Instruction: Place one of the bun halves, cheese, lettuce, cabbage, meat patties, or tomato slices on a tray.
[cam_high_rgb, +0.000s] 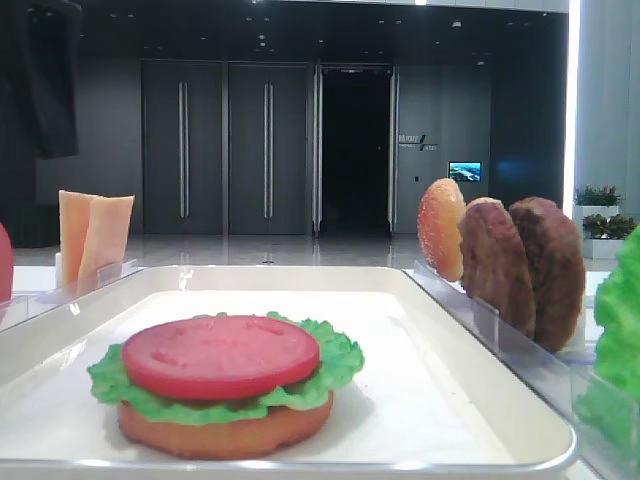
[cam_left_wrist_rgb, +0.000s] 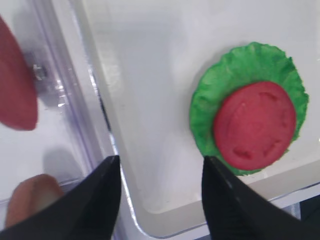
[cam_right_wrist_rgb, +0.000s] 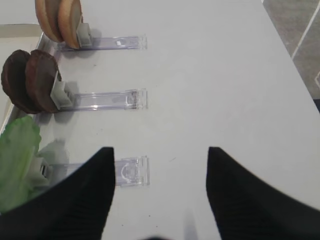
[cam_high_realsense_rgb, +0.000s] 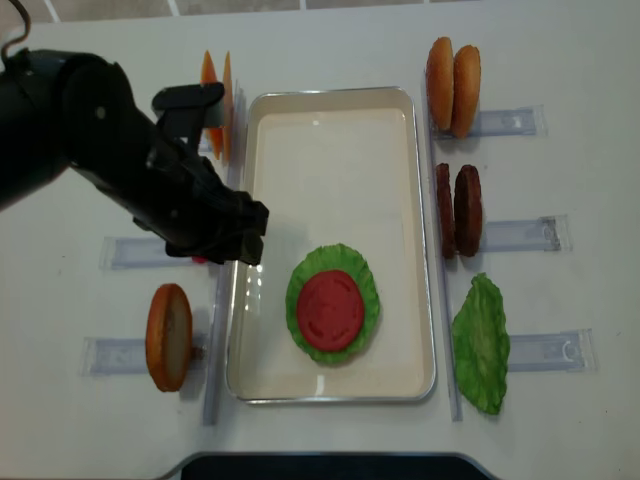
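Tomato slice (cam_left_wrist_rgb: 254, 125) atop lettuce (cam_left_wrist_rgb: 210, 100) (in tray (cam_left_wrist_rgb: 150, 75)), beside left hand (cam_left_wrist_rgb: 160, 170), fingers apart, empty.

- We see the tray (cam_high_realsense_rgb: 335, 130) at the middle of the tabletop (cam_high_realsense_rgb: 560, 60).
- In the tray's near half, we find a stack: bun half (cam_high_rgb: 215, 432) below, lettuce (cam_high_realsense_rgb: 365, 290) on it, tomato slice (cam_high_realsense_rgb: 329, 310) on top.
- Right of the tray, we see racks holding bun halves (cam_high_realsense_rgb: 452, 72) farthest, meat patties (cam_high_realsense_rgb: 458, 210) between, a lettuce leaf (cam_high_realsense_rgb: 482, 345) nearest.
- Left of the tray, we note cheese (cam_high_realsense_rgb: 217, 75) farthest and a bun half (cam_high_realsense_rgb: 168, 336) nearest.
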